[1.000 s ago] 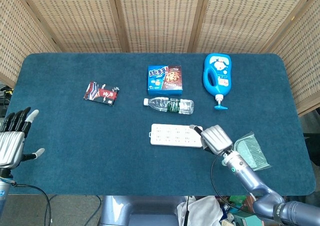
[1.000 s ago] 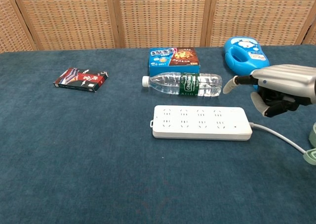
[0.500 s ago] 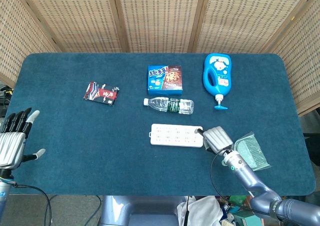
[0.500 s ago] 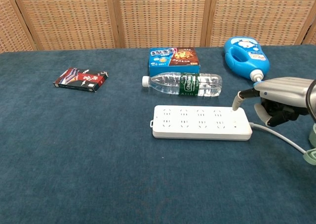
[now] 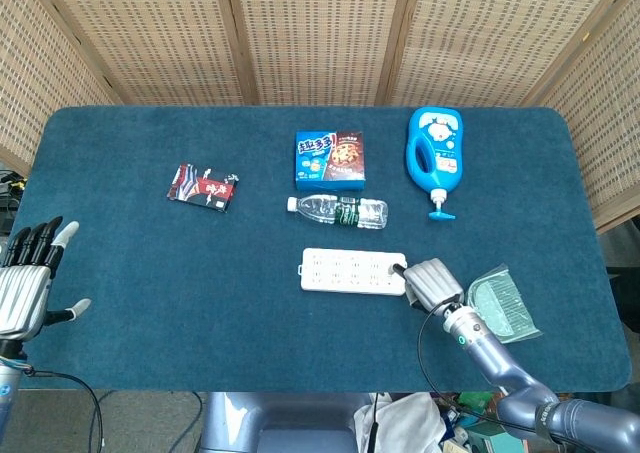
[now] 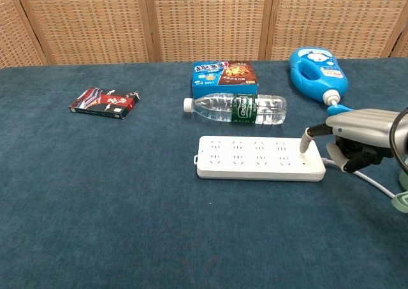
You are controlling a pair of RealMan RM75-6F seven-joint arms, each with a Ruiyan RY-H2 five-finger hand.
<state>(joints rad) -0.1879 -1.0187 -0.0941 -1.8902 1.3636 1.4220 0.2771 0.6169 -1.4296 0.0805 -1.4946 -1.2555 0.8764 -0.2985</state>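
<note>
A white power strip (image 5: 352,271) (image 6: 258,157) lies in the middle of the blue table (image 5: 150,313). My right hand (image 5: 432,281) (image 6: 357,136) is at its right end, low over the cloth. Its index fingertip (image 6: 305,145) touches the top of the strip's right end, while the other fingers are curled beside the strip's white cable (image 6: 364,178). Nothing is lifted. My left hand (image 5: 28,278) hovers at the table's left edge with fingers spread and nothing in it; the chest view does not show it.
Behind the strip lies a water bottle (image 5: 338,211) (image 6: 236,108), then a cookie box (image 5: 330,157) (image 6: 225,74). A blue detergent bottle (image 5: 434,153) (image 6: 315,73) lies at the back right, a red packet (image 5: 203,187) (image 6: 104,102) to the left, and a pale green pouch (image 5: 503,303) beside my right arm.
My right hand has come down and drawn slightly back, so its index finger now touches the strip's right end. The left hand and the objects have not moved.
</note>
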